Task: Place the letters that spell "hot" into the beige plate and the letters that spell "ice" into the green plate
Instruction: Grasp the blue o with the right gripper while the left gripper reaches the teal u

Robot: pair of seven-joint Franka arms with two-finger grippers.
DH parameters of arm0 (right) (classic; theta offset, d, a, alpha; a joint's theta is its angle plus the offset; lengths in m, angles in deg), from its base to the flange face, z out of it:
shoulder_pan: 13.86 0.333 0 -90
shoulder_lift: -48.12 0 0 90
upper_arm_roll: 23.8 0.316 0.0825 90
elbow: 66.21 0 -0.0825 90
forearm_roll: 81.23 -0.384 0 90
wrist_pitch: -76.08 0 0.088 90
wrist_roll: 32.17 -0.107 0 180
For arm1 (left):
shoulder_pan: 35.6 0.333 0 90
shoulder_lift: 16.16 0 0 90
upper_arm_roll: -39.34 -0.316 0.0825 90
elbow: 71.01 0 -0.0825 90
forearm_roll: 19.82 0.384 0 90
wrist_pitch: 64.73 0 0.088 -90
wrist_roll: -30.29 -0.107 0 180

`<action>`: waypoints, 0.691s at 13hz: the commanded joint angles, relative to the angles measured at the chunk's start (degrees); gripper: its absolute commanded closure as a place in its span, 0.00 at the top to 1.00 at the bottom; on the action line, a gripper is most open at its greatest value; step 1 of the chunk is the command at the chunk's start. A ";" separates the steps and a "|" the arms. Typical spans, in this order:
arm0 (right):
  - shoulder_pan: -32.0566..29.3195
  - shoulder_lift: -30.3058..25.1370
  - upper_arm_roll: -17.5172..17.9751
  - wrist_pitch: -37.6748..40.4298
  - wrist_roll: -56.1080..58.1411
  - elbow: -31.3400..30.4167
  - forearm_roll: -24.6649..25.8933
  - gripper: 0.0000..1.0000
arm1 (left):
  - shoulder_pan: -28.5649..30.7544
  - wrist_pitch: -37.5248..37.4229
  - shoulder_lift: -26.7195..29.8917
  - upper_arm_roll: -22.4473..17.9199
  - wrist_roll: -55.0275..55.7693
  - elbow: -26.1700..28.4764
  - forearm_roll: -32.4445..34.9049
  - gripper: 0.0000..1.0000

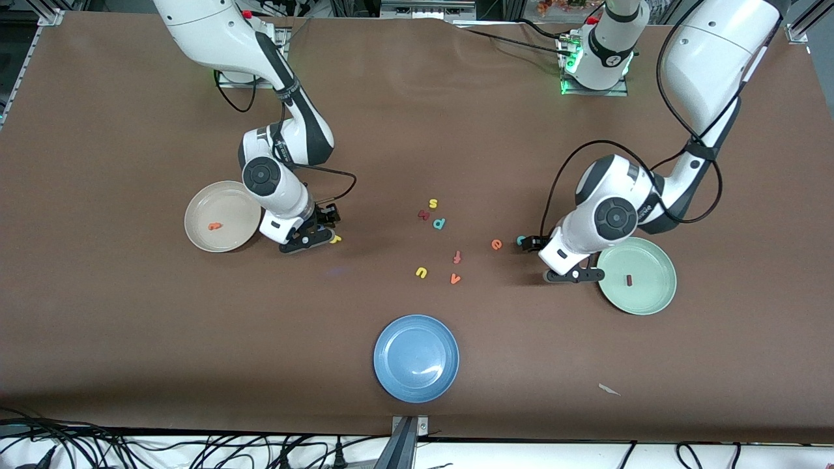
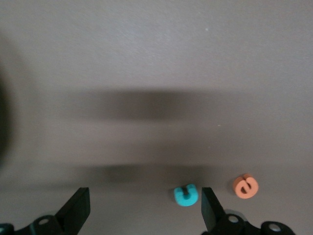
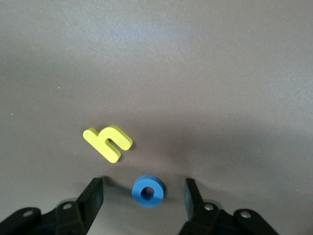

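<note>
The blue "o" lies on the table between the spread fingers of my right gripper, touching neither. The yellow "h" lies just past it, also seen in the front view. This gripper is low beside the beige plate, which holds the orange "t". My left gripper is open and above the table, with the teal "c" close to one finger. The orange "e" lies just outside. The green plate holds the dark red "i".
Mid-table lie loose letters: yellow "s", a dark red one, teal "p", red-orange "f", yellow "u", orange "v". A blue plate sits nearer the camera. A white scrap lies near the front edge.
</note>
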 commanded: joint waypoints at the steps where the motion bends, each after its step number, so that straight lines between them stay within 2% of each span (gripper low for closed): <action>1: 0.28 -0.09 -0.02 -1.43 -0.15 -1.13 -0.47 0.64 | 0.14 6.01 3.01 0.43 2.30 7.12 -0.22 1.00; 4: 0.28 -0.18 0.07 -1.35 -0.33 -1.22 -0.47 0.58 | -1.16 10.06 3.64 0.25 4.14 9.95 0.74 1.00; 7: 0.28 -0.27 0.07 -1.08 -0.33 -1.31 -0.55 0.52 | -2.83 9.80 2.67 0.34 11.33 9.69 8.19 0.96; 8: 0.28 -0.27 0.07 -1.08 -0.33 -1.57 -0.55 0.47 | -3.02 9.80 2.32 0.34 12.75 9.69 9.26 0.96; 9: 0.28 -0.27 0.07 -1.08 -0.33 -1.66 -0.55 0.46 | -3.11 9.80 2.06 0.34 12.85 9.69 9.27 0.95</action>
